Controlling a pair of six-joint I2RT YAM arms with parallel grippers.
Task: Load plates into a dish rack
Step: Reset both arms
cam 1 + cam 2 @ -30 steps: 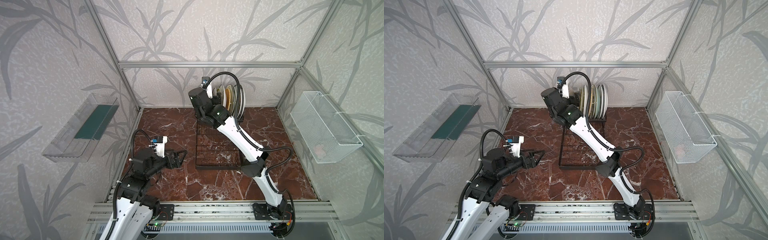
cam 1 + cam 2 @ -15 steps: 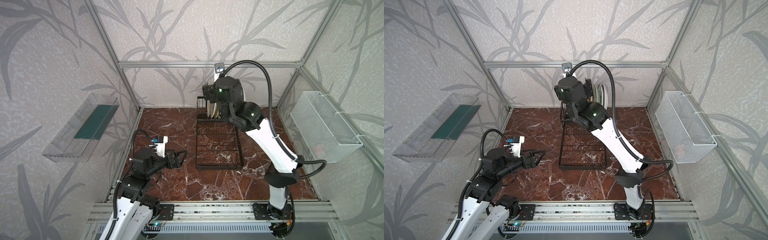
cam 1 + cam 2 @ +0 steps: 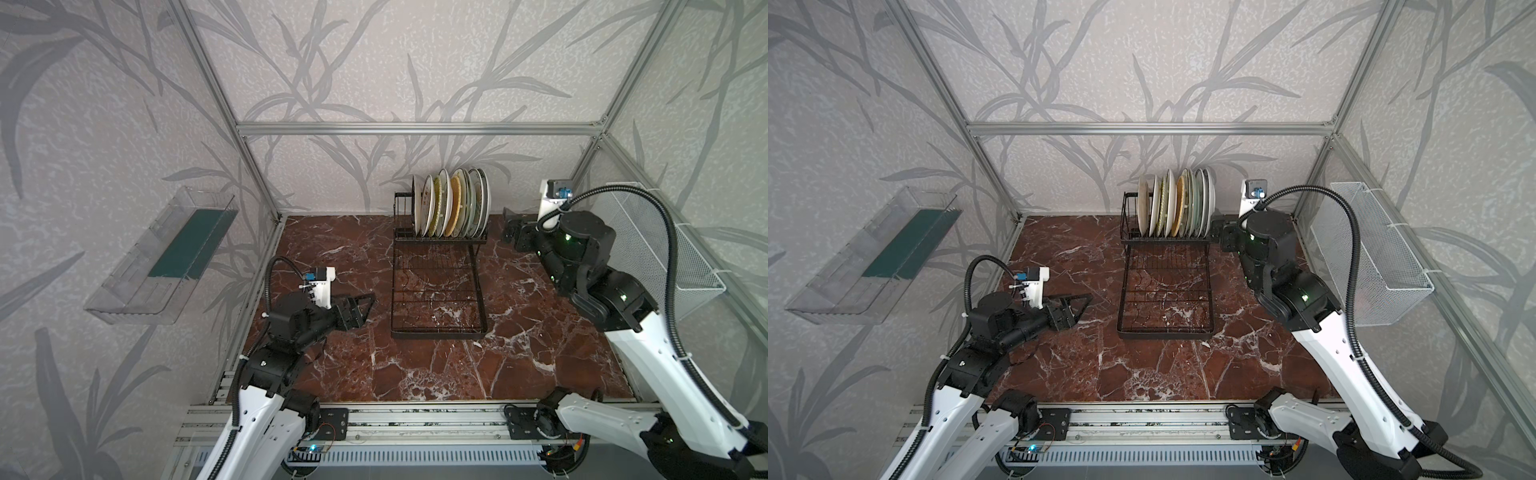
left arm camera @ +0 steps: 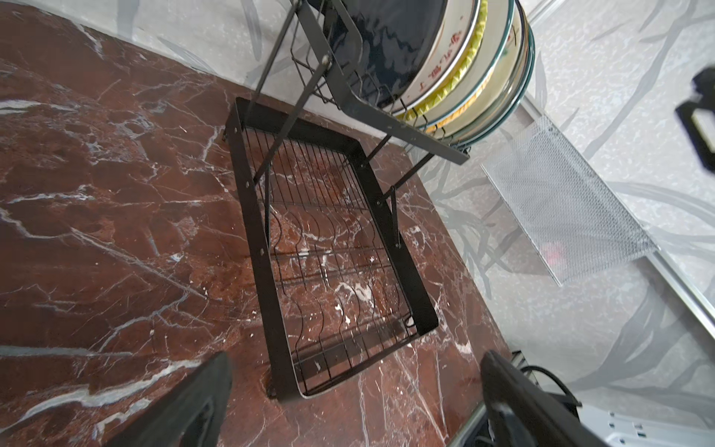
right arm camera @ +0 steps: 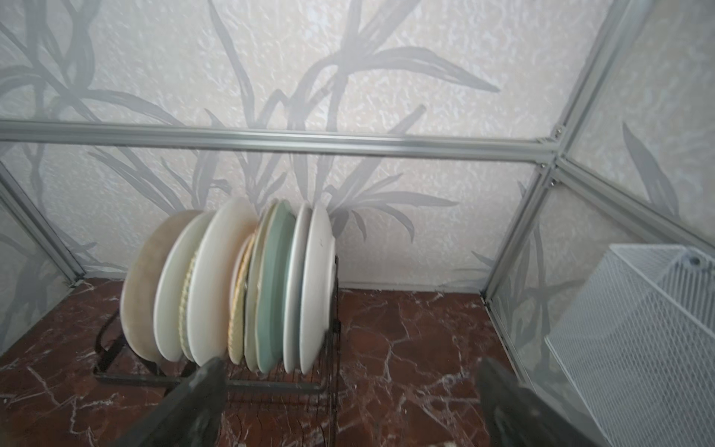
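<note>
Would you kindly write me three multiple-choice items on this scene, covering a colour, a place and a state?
1. What colour is the tabletop?
A. plain white
B. dark red marble, white-veined
C. green

2. Where are the plates?
A. upright in the raised section of the dish rack
B. flat on its lower tray
C. stacked on the tabletop

3. How are the left hand and the right hand?
A. both shut on plates
B. one open, one shut
C. both open and empty

Answers:
1 B: both top views show veined red stone.
2 A: they stand on edge in a row in the slots.
3 C: each wrist view shows its hand spread wide with nothing in it.
</note>
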